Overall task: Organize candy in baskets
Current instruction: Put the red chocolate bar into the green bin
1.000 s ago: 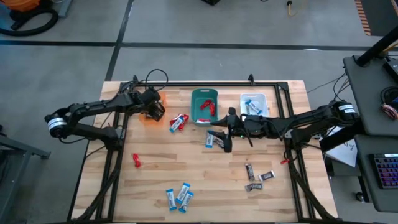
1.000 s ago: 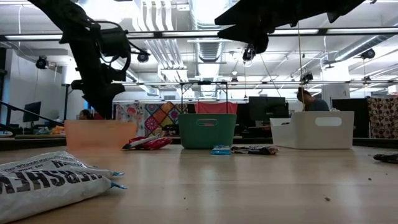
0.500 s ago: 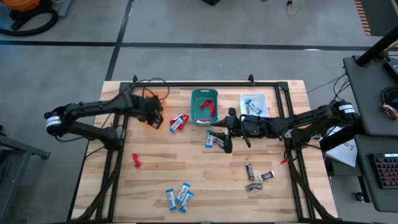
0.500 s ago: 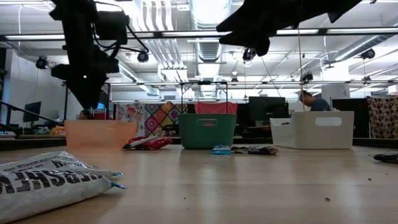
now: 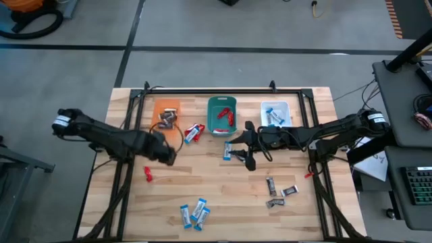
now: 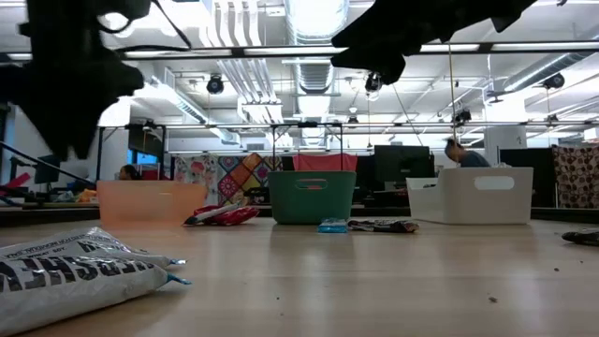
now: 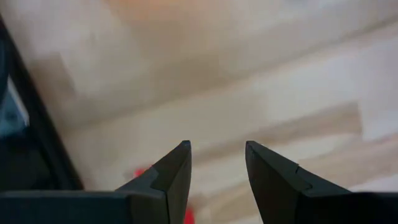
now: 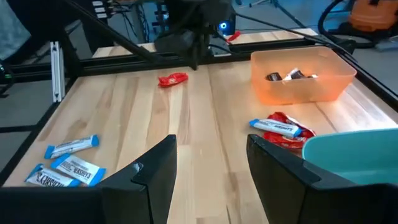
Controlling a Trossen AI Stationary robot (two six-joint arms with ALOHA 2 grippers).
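The scene is evenly lit from overhead; ceiling lights glare in the low view. The left wrist view is blurred, its surface [image 7: 249,81] smeared.

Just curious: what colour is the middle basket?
Teal green; the high view shows it best.

Orange basket [image 5: 166,109], teal basket [image 5: 221,113], whitish basket [image 5: 275,113], pale wooden table [image 5: 223,196].

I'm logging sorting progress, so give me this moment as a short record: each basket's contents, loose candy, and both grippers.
orange basket: dark-wrapped candy inside
teal basket: red candy inside
white basket: blue-and-white candy inside
loose candy: lone red candy; blue-and-white group; dark group
left gripper: open, empty, near the lone red candy
right gripper: open, empty, mid-table
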